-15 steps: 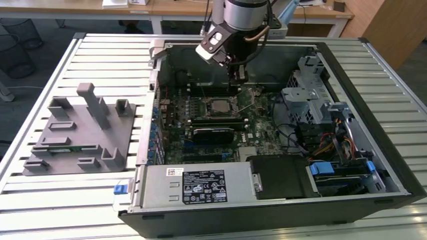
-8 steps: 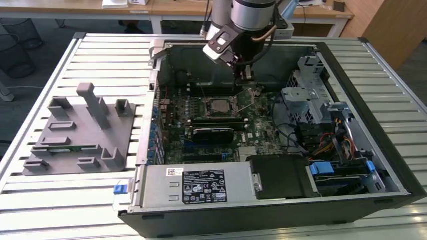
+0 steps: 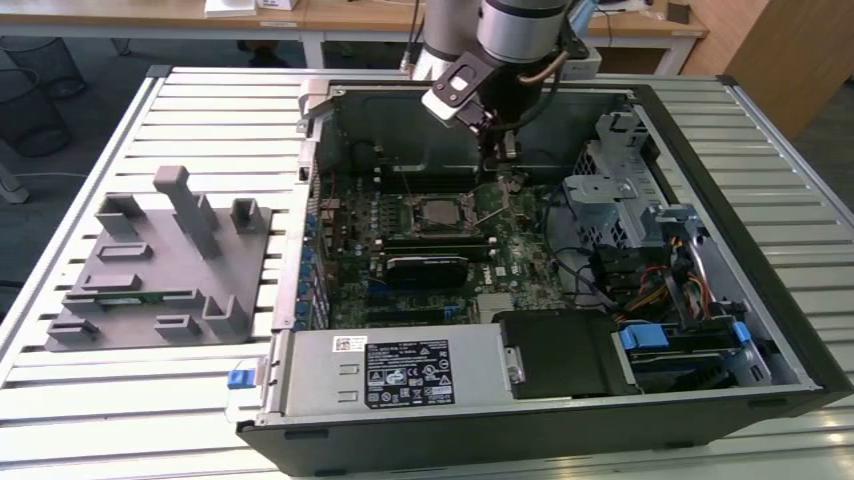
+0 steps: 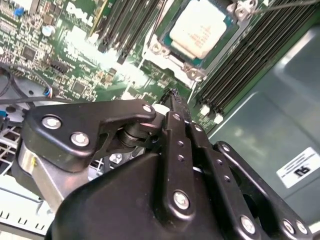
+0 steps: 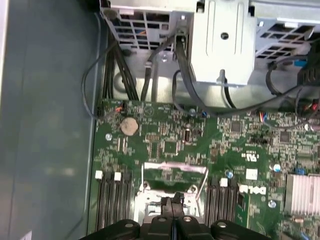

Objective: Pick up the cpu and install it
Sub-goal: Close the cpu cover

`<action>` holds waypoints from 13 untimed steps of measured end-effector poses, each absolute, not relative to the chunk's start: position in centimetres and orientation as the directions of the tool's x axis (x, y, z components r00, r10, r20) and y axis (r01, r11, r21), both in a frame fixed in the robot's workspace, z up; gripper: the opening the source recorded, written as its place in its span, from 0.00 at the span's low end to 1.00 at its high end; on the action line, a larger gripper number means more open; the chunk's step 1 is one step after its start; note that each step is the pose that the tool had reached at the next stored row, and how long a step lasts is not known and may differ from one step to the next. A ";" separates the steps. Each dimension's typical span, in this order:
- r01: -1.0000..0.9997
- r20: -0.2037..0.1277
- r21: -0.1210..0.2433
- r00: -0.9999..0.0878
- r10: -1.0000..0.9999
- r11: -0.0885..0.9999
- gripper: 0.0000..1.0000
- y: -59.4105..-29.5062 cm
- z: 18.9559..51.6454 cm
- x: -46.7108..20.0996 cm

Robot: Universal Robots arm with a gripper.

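Inside the case (image 3: 387, 120), the cpu (image 3: 441, 210) sits socketed; at its one o'clock in the exterior view the hand (image 3: 506, 170) hovers, pinched shut and empty, probably for pressing.

The cpu (image 4: 200, 32) in motherboard socket (image 4: 167, 57)

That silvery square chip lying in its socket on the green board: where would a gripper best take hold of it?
The cpu lies flat, and its smooth top offers nothing to pinch. I'd take two opposite edges of its thin rim, coming straight down from above, since the socket frame hems its sides.
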State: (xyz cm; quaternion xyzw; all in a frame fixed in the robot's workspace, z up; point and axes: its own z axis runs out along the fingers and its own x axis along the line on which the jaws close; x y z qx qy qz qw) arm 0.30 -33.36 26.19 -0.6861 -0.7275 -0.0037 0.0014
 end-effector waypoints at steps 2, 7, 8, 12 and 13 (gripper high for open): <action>0.998 0.007 0.003 -0.059 0.998 0.059 0.11 -33.3 26.1 0.6; 0.998 0.007 0.003 -0.059 0.998 0.059 0.11 -33.2 26.0 1.1; 0.998 0.006 0.003 -0.059 0.998 0.059 0.11 -33.2 26.0 1.2; 0.998 0.005 0.003 -0.059 0.998 0.059 0.11 -33.1 25.9 1.7; 0.998 0.004 0.003 -0.059 0.998 0.059 0.11 -33.1 25.9 1.9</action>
